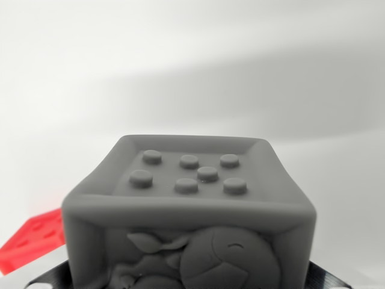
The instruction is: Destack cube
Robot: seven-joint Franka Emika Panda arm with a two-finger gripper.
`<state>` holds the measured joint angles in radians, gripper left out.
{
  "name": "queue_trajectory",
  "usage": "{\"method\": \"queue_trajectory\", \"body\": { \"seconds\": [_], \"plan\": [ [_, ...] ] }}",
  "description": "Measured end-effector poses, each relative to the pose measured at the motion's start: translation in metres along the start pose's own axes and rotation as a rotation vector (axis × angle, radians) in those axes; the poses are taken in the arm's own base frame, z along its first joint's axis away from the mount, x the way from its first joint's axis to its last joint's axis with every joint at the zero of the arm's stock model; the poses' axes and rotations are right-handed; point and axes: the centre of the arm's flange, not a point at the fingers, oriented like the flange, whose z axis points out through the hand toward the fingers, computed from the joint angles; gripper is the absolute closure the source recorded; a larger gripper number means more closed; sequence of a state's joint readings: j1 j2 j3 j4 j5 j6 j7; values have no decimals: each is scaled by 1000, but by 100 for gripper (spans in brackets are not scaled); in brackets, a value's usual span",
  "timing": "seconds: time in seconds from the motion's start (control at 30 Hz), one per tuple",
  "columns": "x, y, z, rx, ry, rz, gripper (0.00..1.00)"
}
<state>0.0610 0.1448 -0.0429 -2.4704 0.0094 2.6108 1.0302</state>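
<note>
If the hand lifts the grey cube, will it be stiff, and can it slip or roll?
The grey cube probably yields slightly: its edges look rounded and soft. The matte, embossed side should resist slipping. Flat faces make rolling unlikely. The hand's state cannot be judged here.

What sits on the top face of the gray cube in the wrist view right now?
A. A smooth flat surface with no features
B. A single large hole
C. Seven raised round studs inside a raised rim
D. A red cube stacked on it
C. The gray cube shows seven raised round studs on its recessed top; the red cube lies off to the wrist view's left, not on it.
</note>
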Motion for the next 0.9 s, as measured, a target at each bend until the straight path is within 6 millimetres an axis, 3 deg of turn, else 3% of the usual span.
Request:
{"method": "queue_trajectory", "body": {
  "seconds": [0.9],
  "plan": [
    [50, 1, 18, 0, 1, 130, 100]
  ]
}}
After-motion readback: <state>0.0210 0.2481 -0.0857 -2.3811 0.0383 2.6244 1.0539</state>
